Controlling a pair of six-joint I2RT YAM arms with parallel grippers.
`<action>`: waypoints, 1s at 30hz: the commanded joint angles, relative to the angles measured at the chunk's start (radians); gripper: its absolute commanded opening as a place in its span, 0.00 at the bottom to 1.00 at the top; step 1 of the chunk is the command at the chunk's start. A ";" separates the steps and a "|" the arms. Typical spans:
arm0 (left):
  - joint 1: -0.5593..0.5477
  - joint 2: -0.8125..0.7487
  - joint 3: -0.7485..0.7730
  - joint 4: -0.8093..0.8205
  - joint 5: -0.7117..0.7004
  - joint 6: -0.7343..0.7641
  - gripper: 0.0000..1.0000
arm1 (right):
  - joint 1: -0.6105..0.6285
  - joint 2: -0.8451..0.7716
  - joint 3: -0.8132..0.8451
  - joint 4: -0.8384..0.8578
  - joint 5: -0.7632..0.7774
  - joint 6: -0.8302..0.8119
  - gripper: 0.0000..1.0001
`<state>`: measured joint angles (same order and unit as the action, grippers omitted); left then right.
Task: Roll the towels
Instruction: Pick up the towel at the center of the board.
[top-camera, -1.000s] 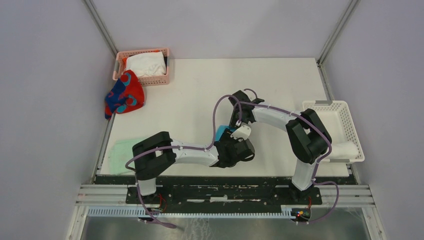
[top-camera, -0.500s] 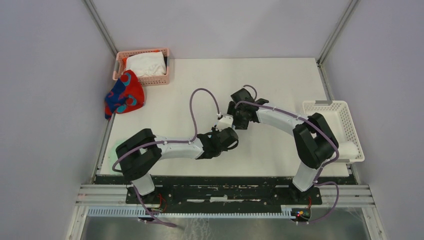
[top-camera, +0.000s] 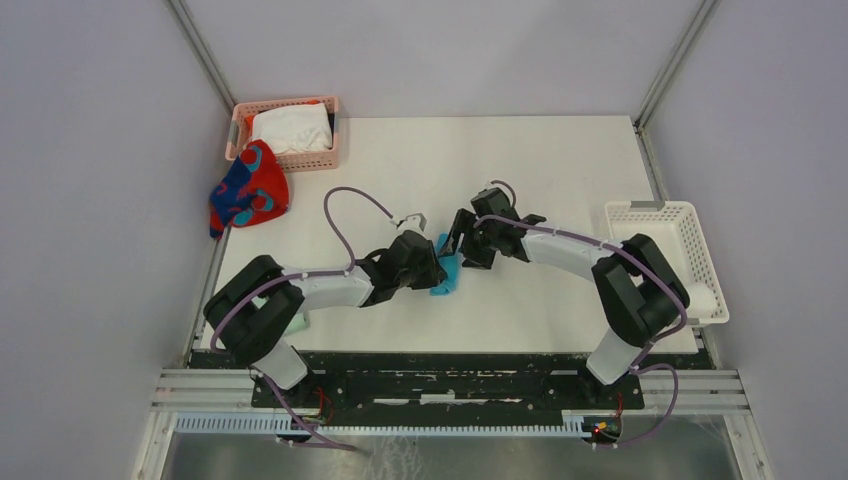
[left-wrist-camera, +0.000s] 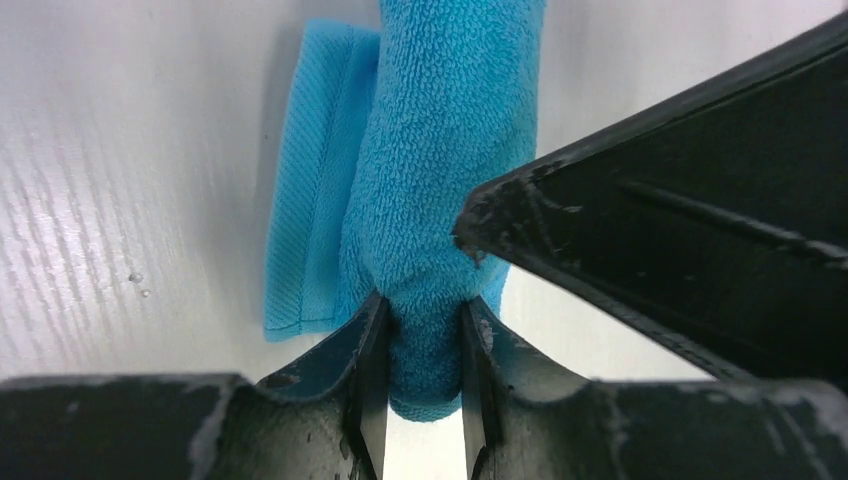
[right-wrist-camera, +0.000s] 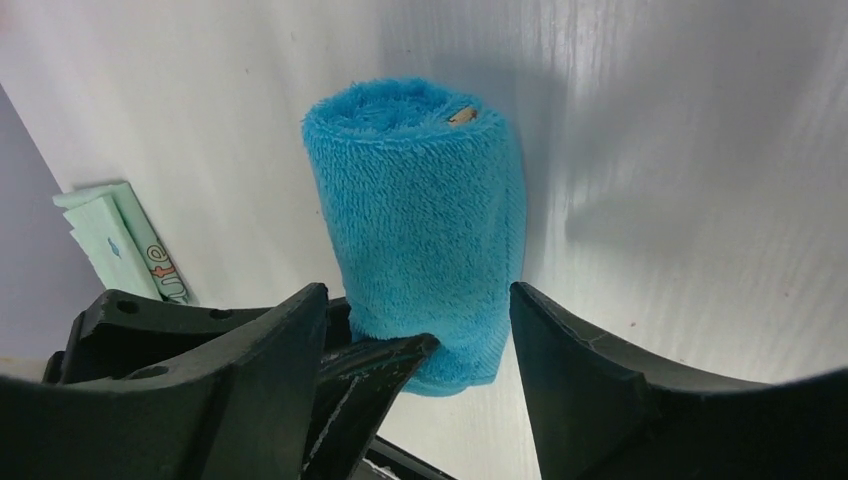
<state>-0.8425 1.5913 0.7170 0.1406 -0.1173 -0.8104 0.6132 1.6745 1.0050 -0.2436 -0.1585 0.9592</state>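
Note:
A rolled turquoise-blue towel (top-camera: 445, 274) lies mid-table, its loose end flat beside it in the left wrist view. My left gripper (left-wrist-camera: 425, 322) is shut on the near end of the blue towel (left-wrist-camera: 440, 170), both fingers pressing into the pile. My right gripper (right-wrist-camera: 418, 292) stands open astride the same towel (right-wrist-camera: 420, 215) from the other side, fingers apart from it. Up the left edge lies the red towel with dark-blue blotches (top-camera: 250, 188). A white towel (top-camera: 290, 128) sits in the pink basket (top-camera: 336, 142).
A white basket (top-camera: 668, 212) at the right edge holds a white roll (top-camera: 692, 298). A pale mint-green folded cloth (right-wrist-camera: 118, 243) lies near the left arm's base, mostly hidden from above. Grey walls and frame rails enclose the table.
My left gripper has closed on the blue towel and the left arm has swung left and away from the near edge. My right gripper has opened and let go.

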 joint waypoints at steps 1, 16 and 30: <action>0.006 0.023 -0.032 -0.014 0.097 -0.075 0.34 | 0.005 0.033 -0.023 0.149 -0.053 0.038 0.75; 0.002 0.082 -0.002 -0.016 0.119 -0.031 0.42 | 0.069 0.240 0.135 -0.078 0.001 -0.078 0.68; 0.006 -0.197 -0.065 -0.091 0.050 -0.012 0.65 | 0.126 0.336 0.313 -0.428 0.274 -0.239 0.35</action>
<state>-0.8333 1.5257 0.6662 0.1486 -0.0429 -0.8371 0.7269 1.9724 1.3293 -0.5018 -0.0166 0.7906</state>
